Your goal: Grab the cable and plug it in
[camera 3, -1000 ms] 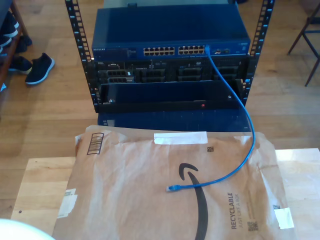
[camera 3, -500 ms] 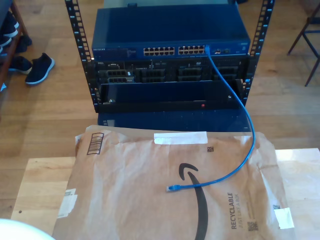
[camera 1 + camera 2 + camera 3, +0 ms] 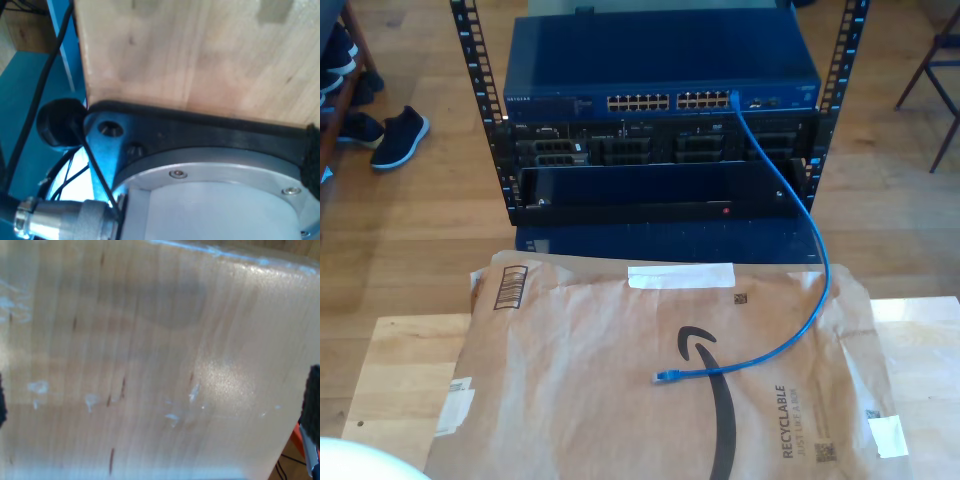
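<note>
The cable [image 3: 807, 255] runs from a port at upper right of the blue network switch [image 3: 660, 70] in the exterior view, its free plug lying mid-frame on the brown paper mailer [image 3: 620, 380]. My grippers' jaw states cannot be told.

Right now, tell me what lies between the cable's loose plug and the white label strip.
In the exterior view, only bare brown paper mailer with part of its black printed arrow separates the loose plug from the white label strip.

Blue cable [image 3: 807, 270], free plug on paper
</note>
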### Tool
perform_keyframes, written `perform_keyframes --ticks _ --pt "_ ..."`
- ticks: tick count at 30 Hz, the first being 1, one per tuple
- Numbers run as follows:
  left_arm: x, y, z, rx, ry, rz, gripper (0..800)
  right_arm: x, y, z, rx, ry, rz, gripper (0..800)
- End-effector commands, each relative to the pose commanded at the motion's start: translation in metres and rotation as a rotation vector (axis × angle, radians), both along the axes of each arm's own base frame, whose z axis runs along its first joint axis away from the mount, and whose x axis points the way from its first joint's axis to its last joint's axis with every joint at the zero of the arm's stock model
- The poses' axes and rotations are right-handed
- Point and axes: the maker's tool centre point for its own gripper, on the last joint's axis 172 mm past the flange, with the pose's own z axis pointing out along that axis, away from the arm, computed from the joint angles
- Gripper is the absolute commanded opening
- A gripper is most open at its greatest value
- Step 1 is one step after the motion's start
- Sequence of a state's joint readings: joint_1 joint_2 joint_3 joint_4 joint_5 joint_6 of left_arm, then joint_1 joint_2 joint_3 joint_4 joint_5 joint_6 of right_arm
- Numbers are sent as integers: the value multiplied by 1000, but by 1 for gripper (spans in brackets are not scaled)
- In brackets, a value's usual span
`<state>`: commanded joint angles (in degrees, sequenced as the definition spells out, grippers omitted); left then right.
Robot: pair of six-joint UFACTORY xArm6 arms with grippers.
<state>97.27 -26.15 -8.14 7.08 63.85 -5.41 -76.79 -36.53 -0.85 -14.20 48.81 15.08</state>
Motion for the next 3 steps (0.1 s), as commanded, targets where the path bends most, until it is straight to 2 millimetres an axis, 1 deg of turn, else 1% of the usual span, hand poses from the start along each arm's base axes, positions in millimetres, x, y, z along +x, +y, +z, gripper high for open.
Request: perform_keyframes --ticks 3 --pt "0 0 0 0 0 0 799 0 0 0 1 0 0 799"
